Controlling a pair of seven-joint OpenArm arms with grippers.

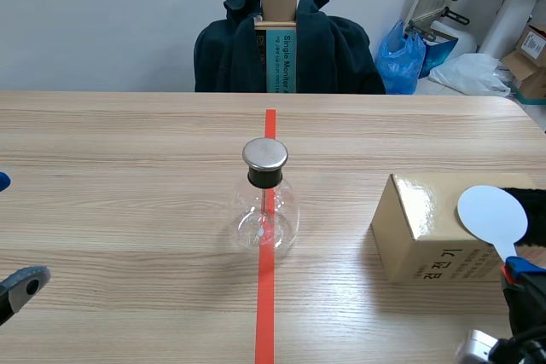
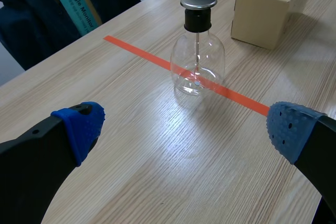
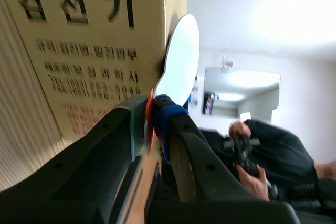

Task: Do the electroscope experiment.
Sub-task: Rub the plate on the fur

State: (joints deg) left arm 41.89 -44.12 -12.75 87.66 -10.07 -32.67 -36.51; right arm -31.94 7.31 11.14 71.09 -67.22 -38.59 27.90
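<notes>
Scene view first: flask (image 1: 265,210) upright at mid-table, square on the tape (image 1: 265,304), metal cap (image 1: 265,154) on top, inner rod hard to tell from the red line behind the glass. Off to the right, box (image 1: 431,228), well apart from the flask. Across the box's right end, paddle (image 1: 492,216), white disc up, resting on it or held just above it, no telling which; handle running down into the right gripper (image 1: 516,272), mostly cut off at the corner. Left gripper (image 1: 10,232) barely in, only two fingertips showing at the edge, well short of the flask. Behind the table (image 1: 128,168), dark jacket (image 1: 333,49) over a chair, blue bag (image 1: 401,55) beside it. On to the left wrist view: fingers spread wide, blue pads (image 2: 81,124) far apart, holding nothing; flask ahead, untouched, box beyond it, only a sliver of the paddle showing past the box's top. Right wrist view now: fingers clamped tight on the paddle's orange-red handle, nearly all of it hidden between the pads; white disc sticking out ahead, at a slant by the box's printed face, contact or gap impossible to judge. Past it, blurred, a person (image 3: 278,150) in dark sleeves, something dark in the hands, not identifiable.
</notes>
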